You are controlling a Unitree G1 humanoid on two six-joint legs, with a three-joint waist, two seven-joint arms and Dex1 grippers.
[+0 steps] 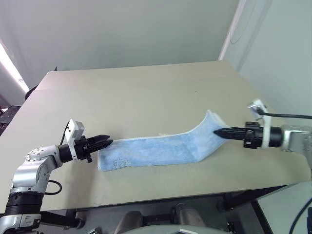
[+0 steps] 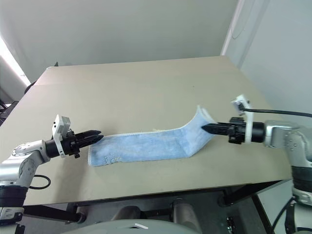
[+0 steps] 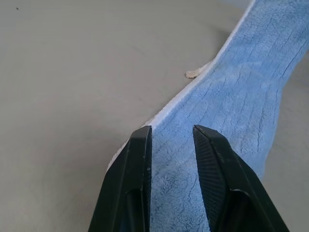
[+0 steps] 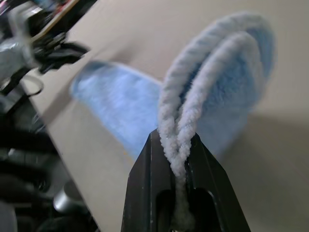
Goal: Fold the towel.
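Observation:
The light-blue towel (image 1: 156,151) lies as a long folded strip across the front of the tan table (image 1: 146,87). A small logo (image 1: 120,163) shows near its left end. My right gripper (image 1: 217,131) is shut on the towel's right end and holds it lifted off the table, so the strip curves upward there. In the right wrist view two white-edged layers (image 4: 181,121) are pinched between the fingers. My left gripper (image 1: 109,141) is at the strip's left end. Its fingers (image 3: 137,164) stand slightly open just over the towel's corner (image 3: 166,159).
The table's front edge (image 1: 161,192) runs close below the towel. A white wall corner (image 1: 234,29) rises behind the table at the far right. A black cable (image 1: 287,116) trails from my right wrist.

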